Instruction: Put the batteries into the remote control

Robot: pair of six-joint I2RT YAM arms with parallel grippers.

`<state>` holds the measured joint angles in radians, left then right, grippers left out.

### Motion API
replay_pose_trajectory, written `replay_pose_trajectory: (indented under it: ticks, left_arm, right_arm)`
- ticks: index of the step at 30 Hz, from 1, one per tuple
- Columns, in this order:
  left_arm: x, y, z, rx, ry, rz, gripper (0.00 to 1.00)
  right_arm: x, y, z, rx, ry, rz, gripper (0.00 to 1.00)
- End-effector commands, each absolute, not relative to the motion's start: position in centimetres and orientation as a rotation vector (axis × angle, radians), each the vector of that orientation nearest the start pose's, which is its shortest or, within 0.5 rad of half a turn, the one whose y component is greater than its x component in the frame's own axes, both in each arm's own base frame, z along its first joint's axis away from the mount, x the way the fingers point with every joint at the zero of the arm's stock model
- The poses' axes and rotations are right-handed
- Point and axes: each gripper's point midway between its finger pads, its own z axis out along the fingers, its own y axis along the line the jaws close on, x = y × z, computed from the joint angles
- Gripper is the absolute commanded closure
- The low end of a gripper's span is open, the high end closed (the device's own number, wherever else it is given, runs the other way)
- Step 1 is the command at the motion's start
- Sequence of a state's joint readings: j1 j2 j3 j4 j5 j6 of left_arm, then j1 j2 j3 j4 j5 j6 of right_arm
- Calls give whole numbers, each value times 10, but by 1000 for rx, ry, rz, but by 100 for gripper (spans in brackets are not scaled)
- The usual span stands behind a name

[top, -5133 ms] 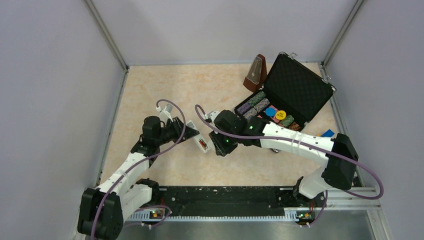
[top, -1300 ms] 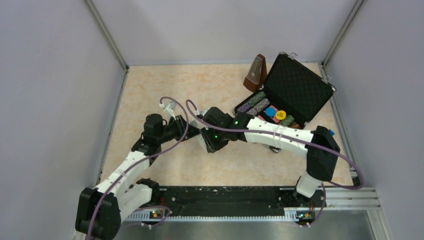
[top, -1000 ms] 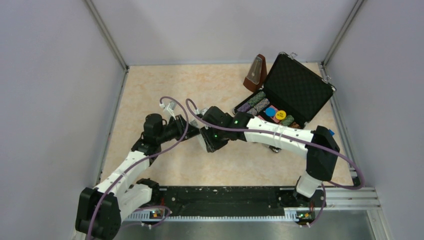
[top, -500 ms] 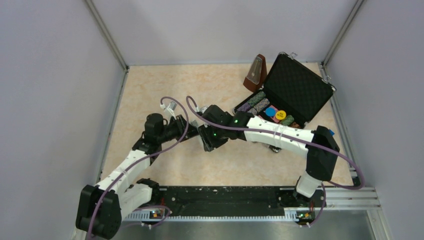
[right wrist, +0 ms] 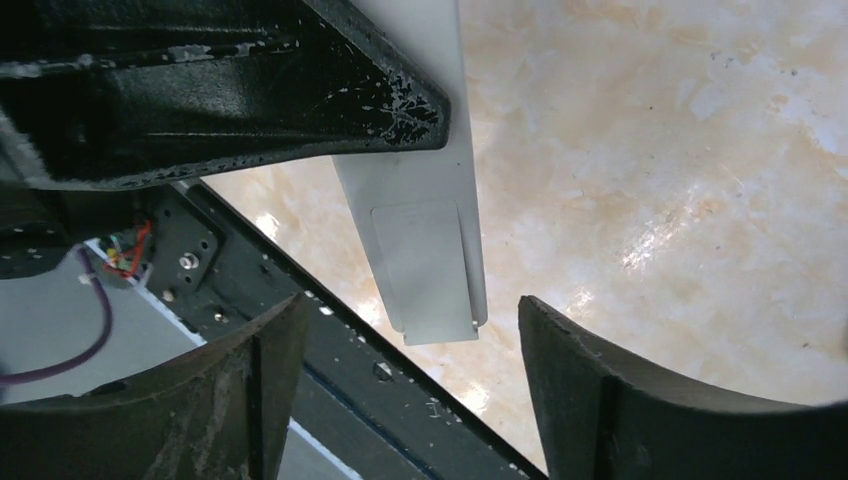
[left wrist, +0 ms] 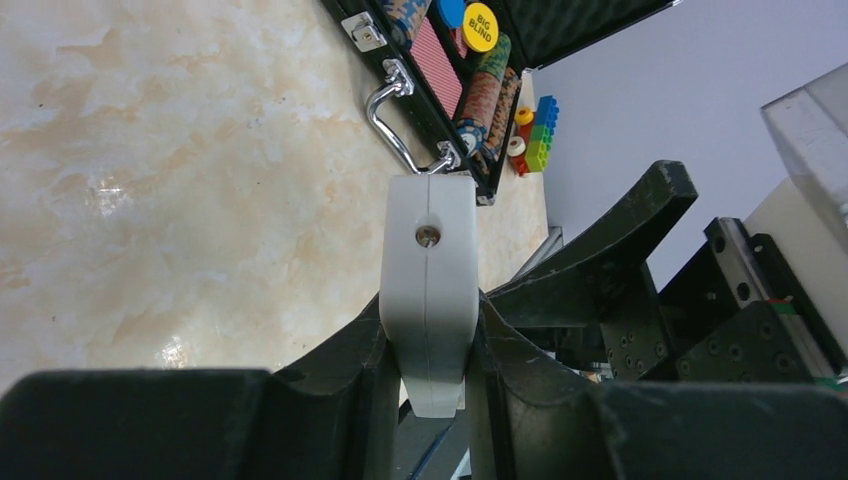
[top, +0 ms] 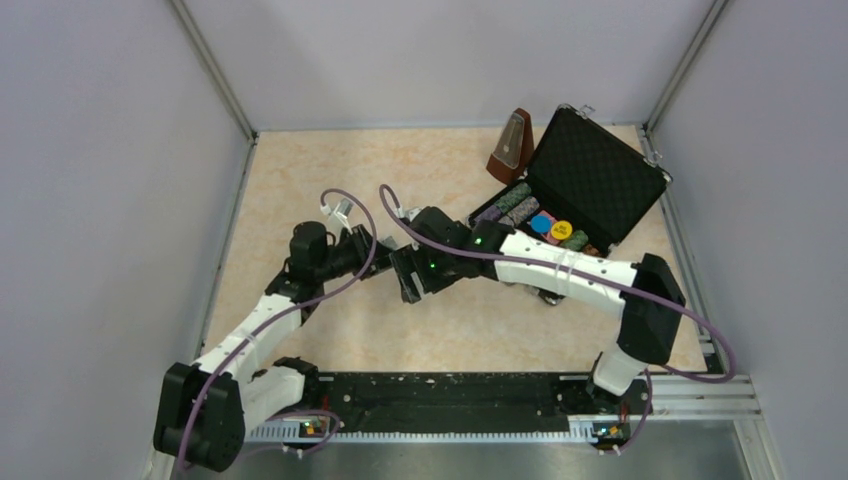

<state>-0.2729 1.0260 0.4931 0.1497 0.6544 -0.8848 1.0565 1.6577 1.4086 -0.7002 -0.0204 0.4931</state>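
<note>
In the left wrist view the remote control [left wrist: 425,290] shows end-on as a slim white bar, and my left gripper [left wrist: 428,335] is shut on its two sides. From above, the left gripper [top: 372,255] meets my right gripper [top: 403,278] mid-table, and the remote is mostly hidden between them. The right wrist view shows the remote's plain white back [right wrist: 420,200] with its cover panel not fully seated, sticking out past the remote's end. It hangs between the spread fingers of my open right gripper [right wrist: 410,320] without touching them. A black left finger [right wrist: 250,110] clamps the remote above. The batteries are out of view.
An open black case of poker chips [top: 590,180] lies at the back right, its metal handle [left wrist: 400,110] facing the grippers. A brown metronome [top: 511,145] stands beside it. Coloured toy blocks [left wrist: 537,130] lie past the case. A black rail [top: 450,390] runs along the near edge.
My right gripper has opened its jaws and shifted a little to the left along the remote. The left gripper still holds the remote and has barely moved.
</note>
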Motion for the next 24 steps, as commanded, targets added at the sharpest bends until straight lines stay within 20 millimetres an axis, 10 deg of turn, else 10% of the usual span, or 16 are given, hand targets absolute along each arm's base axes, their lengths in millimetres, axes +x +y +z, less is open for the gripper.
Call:
replay_pose_trajectory:
  ticks: [1,13,24]
  left_arm:
    - [260,-211,208,-116,2022,-1409,100]
    - [255,-212,278,-150,1887,-1503,100]
    - [245,-214,307,-371,1852,-1710,100]
  right_arm:
    - [191,366,210,-584,2426,743,21]
    - [195,335,264,72,2169,1107,17]
    - [206,346,307,286,1927,1395,18]
